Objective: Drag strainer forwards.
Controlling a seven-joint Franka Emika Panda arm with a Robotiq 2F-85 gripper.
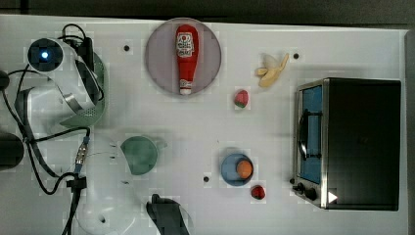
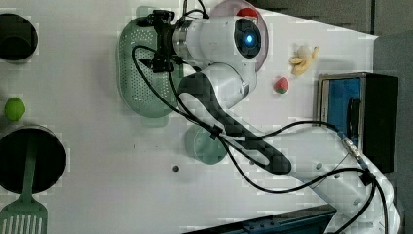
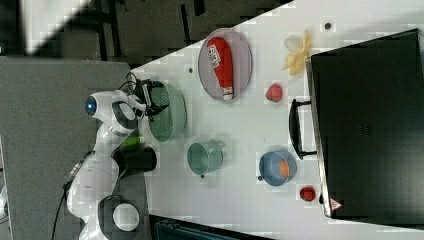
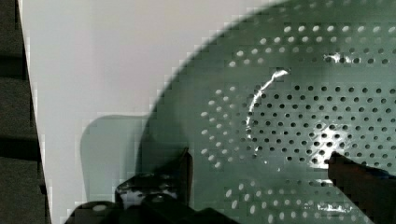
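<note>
under the hand (image 4: 257, 163), spread wide, lies the strainer (image 4: 299, 116).

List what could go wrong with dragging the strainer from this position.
1. In the wrist view the hand is inside the rim of the strainer, both fingers over the bowl. If their contact is loose, the light strainer may tip or slip rather than slide.
2. The green cup stands close beside the strainer in the top view; a drag that way could knock it.
</note>
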